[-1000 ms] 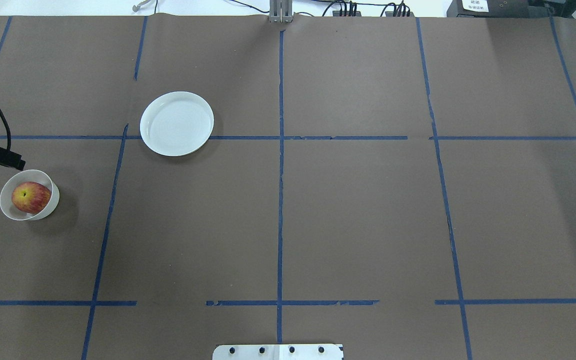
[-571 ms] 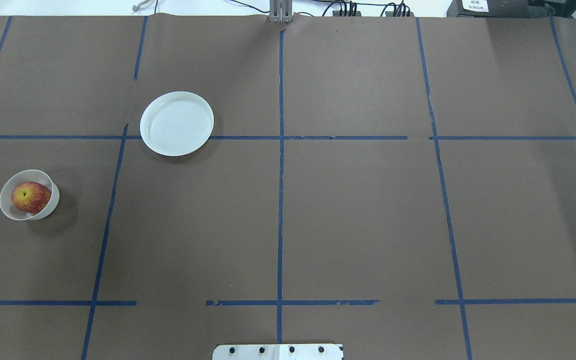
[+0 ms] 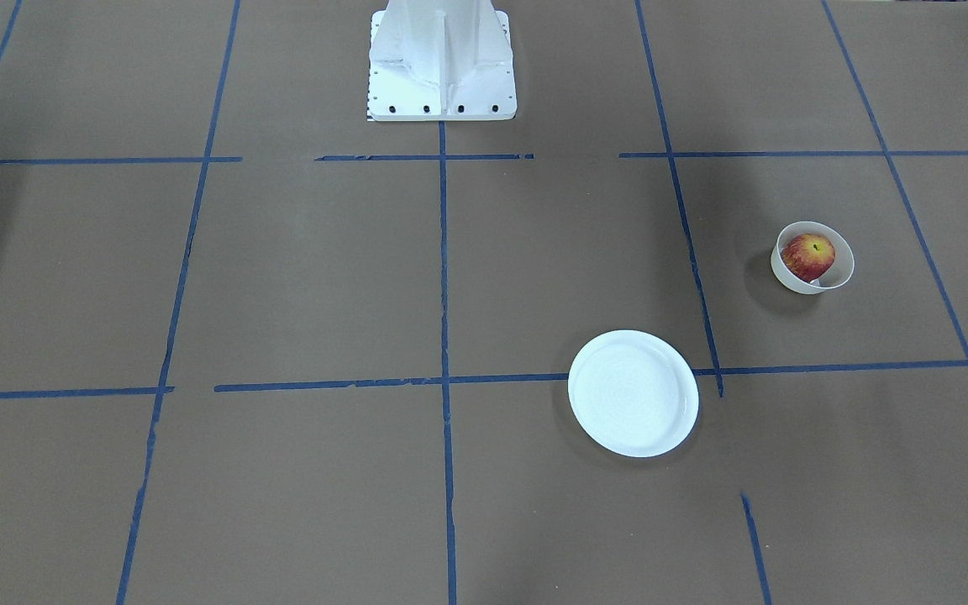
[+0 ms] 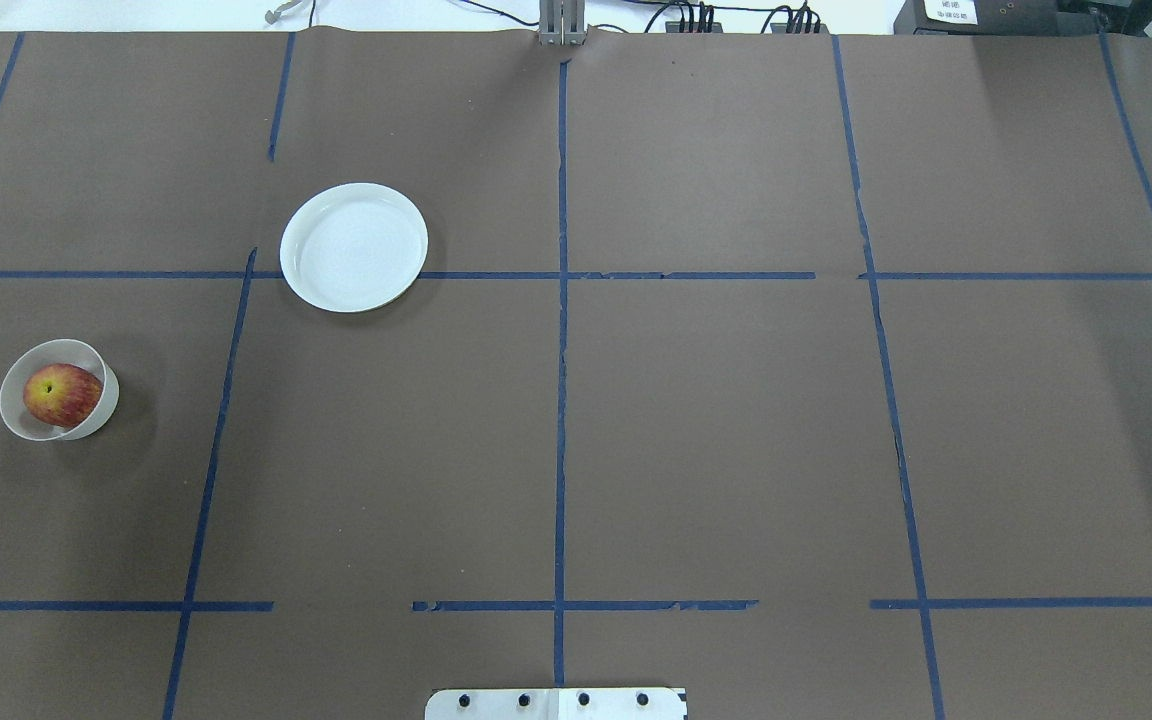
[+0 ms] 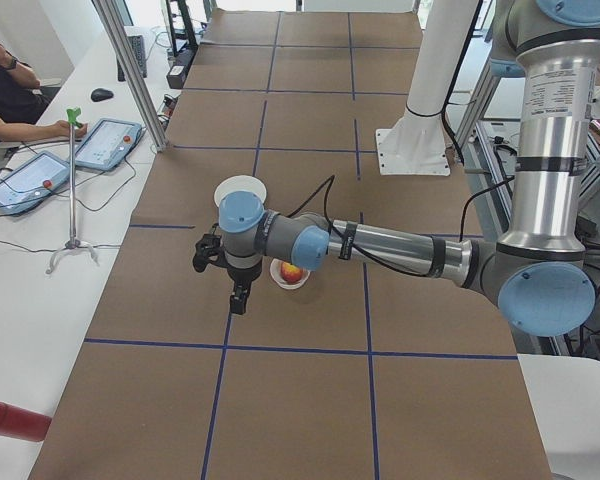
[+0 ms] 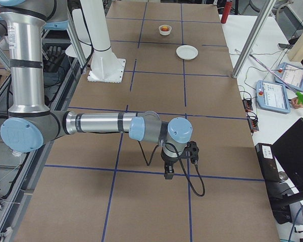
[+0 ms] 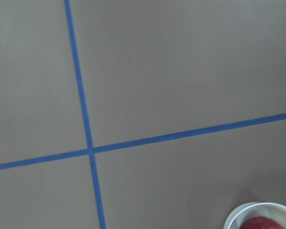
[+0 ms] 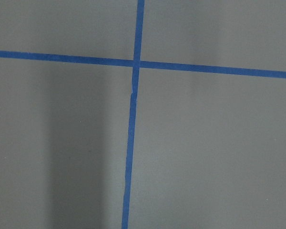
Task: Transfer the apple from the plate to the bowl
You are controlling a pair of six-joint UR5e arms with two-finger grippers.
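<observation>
The red and yellow apple (image 4: 62,395) lies inside the small deep white bowl (image 4: 109,402) at the table's left side; it also shows in the front-facing view (image 3: 807,255). The flat white plate (image 4: 353,247) is bare, farther back and to the right of the bowl. My left gripper (image 5: 238,302) shows only in the exterior left view, pointing down beside the bowl (image 5: 278,277); I cannot tell whether it is open. My right gripper (image 6: 168,174) shows only in the exterior right view, far from both dishes; I cannot tell its state. The left wrist view catches the bowl's rim (image 7: 238,214).
Brown paper with blue tape lines (image 4: 560,350) covers the table. The robot's white base (image 3: 442,59) stands at the near middle edge. Operators' tablets (image 5: 105,143) and a stand (image 5: 72,190) lie on the white side bench.
The left arm's black gripper and cable, just behind the bowl at the overhead view's left edge, have moved out past that edge. Apple, bowl and plate have not moved.
</observation>
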